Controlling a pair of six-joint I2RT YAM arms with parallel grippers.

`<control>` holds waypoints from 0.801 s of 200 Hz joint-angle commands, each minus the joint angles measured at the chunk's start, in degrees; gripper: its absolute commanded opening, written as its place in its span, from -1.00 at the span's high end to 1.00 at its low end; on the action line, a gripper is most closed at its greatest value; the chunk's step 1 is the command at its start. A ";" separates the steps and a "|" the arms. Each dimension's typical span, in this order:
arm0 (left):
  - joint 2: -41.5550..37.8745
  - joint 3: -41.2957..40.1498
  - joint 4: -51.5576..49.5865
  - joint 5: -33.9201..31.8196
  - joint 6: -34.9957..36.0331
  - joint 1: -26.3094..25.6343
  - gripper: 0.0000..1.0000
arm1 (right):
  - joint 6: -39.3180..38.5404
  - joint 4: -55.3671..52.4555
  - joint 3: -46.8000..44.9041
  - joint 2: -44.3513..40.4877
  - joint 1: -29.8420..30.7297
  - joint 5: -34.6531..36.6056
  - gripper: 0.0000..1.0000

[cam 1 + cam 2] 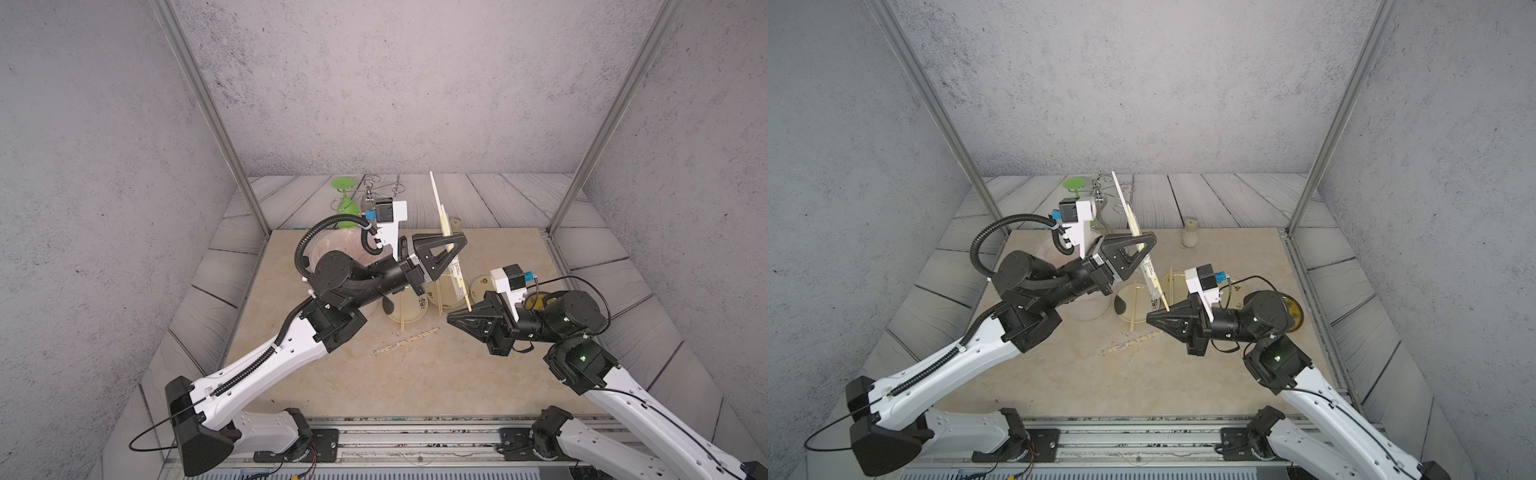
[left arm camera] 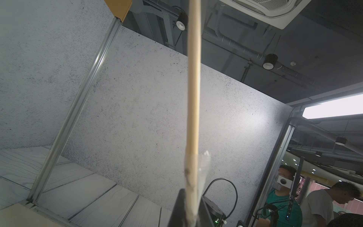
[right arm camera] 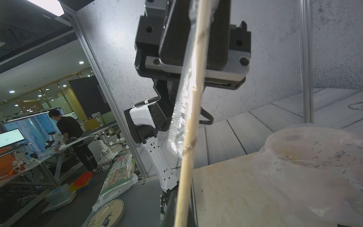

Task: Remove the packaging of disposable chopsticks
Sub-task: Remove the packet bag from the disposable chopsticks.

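Wood: chopsticks held tilted in the air, tops bare, lower part inside the plastic sleeve.
Left claw: clamped on sleeve, sticks inside.
Right claw: clamped on the bare bottom tip.
Risk: left squeeze pins the sticks too; pulling could snap them or slip.

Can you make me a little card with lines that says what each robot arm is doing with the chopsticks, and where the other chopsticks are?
left gripper: shut on the packaging, held up in the air
right gripper: shut on the lower end of the chopsticks
held chopsticks: tilted, poking out of both ends of the clear sleeve
wrapped pair: lying flat on the table
bare chopsticks: lying across a plate
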 commanded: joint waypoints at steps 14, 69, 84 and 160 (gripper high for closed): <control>1.39 -0.73 -0.22 2.03 -0.12 -1.03 1.00 | 4.03 4.92 2.90 -0.21 0.24 2.30 1.00; 3.01 -1.43 -1.67 6.29 -4.57 -1.80 1.00 | 1.43 3.39 6.41 0.54 0.23 4.61 1.00; 2.58 -2.49 -3.38 6.34 -4.37 -2.03 1.00 | 0.29 3.26 8.33 0.92 0.28 4.36 1.00; 0.99 -6.19 -10.66 6.59 -3.17 -3.63 1.00 | -3.19 -0.77 16.81 4.75 0.26 2.61 1.00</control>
